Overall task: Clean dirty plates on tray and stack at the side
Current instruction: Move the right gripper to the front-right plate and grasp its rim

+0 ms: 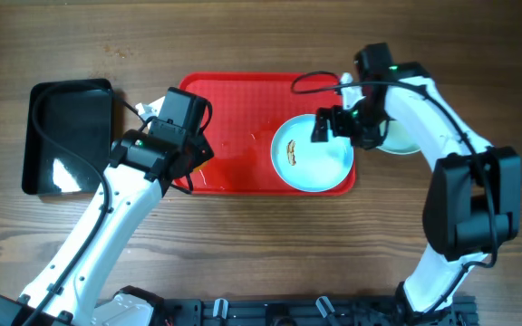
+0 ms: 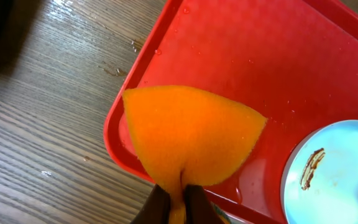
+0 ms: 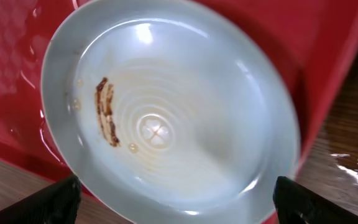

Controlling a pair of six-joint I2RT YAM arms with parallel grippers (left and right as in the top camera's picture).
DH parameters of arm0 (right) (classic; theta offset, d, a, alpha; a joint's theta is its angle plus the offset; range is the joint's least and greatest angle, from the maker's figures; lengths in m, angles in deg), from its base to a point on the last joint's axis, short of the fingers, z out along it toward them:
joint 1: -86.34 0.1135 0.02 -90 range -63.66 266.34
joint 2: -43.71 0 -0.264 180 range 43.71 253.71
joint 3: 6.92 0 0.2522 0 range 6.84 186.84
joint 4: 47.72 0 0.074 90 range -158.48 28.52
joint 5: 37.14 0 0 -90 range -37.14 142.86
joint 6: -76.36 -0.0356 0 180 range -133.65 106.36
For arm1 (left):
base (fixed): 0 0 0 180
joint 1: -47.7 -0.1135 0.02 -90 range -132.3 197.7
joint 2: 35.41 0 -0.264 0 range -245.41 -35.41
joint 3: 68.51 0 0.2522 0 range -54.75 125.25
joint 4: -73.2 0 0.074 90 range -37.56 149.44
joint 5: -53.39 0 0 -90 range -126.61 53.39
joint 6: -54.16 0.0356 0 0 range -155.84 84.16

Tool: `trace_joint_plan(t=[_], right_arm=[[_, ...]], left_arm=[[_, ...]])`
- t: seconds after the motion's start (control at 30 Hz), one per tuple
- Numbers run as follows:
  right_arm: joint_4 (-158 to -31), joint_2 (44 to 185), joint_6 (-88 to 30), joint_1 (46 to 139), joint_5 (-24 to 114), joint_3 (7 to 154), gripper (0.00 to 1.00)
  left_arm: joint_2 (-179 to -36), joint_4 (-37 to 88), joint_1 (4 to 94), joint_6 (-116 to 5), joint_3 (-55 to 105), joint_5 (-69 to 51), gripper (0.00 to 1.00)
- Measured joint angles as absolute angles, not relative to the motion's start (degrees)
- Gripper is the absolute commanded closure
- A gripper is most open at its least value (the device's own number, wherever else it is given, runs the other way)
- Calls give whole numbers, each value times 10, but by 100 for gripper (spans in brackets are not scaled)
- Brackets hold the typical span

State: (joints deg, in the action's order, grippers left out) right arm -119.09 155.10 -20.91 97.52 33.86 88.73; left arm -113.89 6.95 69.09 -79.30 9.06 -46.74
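At the tray's (image 1: 234,109) right end, 1 smeared plate (image 1: 311,167) under the wide-open right hand (image 1: 333,127). Best steadied by its rim, then scrubbed along the brown streak (image 3: 106,112) with the left hand's (image 2: 174,202) pinched cloth (image 2: 188,134).

The wooden table (image 1: 261,36) fills the background, its mid-brown boards running left to right in the overhead view. The grain is streaked with darker lines, and a small dark mark (image 1: 120,52) sits toward the far left. The light is soft and even, falling from above and leaving only faint shadows on the wood. Small water droplets (image 2: 114,70) lie on the surface in the left wrist view, and a wet patch (image 3: 352,163) glints pale in the right wrist view.
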Motion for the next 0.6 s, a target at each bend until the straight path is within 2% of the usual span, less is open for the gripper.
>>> trace_joint_plan(t=[0.33, 0.53, 0.6], right_arm=[[-1190, 1550, -244, 1021, 375, 887, 1], [-1171, 1543, -245, 1022, 382, 887, 14], [-1171, 1543, -243, 1022, 390, 887, 14]], left_arm=[[-1139, 101, 691, -796, 59, -465, 96], [-1139, 112, 691, -797, 44, -465, 96], [-1139, 113, 691, -797, 44, -465, 96]])
